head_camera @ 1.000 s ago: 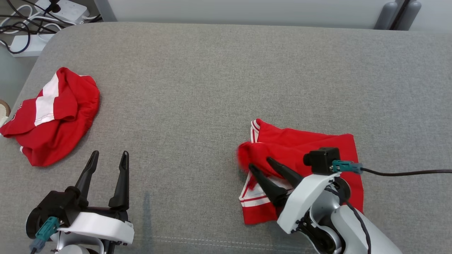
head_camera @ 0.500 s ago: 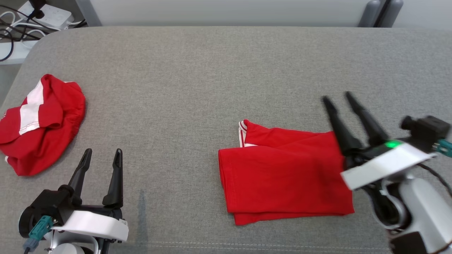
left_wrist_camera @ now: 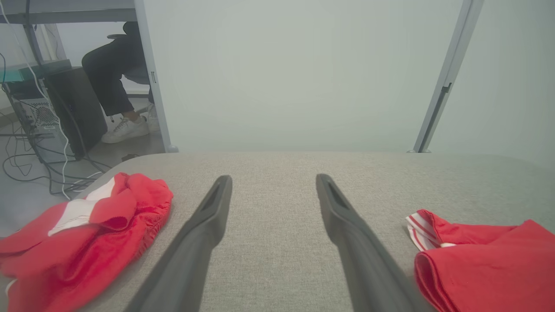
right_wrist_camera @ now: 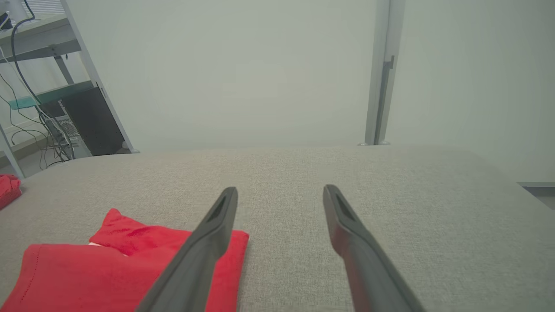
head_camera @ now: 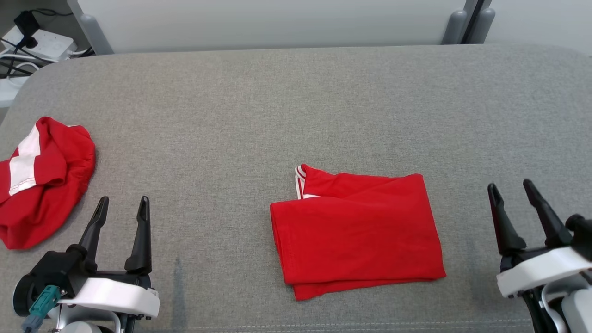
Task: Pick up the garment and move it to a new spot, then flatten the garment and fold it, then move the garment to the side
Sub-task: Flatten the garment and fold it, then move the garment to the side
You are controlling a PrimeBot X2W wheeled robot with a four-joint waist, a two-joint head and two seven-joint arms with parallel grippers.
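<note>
On the middle of the grey table (head_camera: 277, 101), the folded red garment (head_camera: 356, 231) lies flat. Right gripper (head_camera: 509, 185) hovers near it, fingers spread, empty; left gripper (head_camera: 124, 200), also open and empty, is by the crumpled red garment on the left.

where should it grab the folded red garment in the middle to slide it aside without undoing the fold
Pinch the garment at its right edge, coming low from the right with the open right gripper, the nearer one. That edge looks like a closed fold, so one pinch likely takes every layer; the left and near edges show loose offset layers and a striped cuff poking out.
</note>
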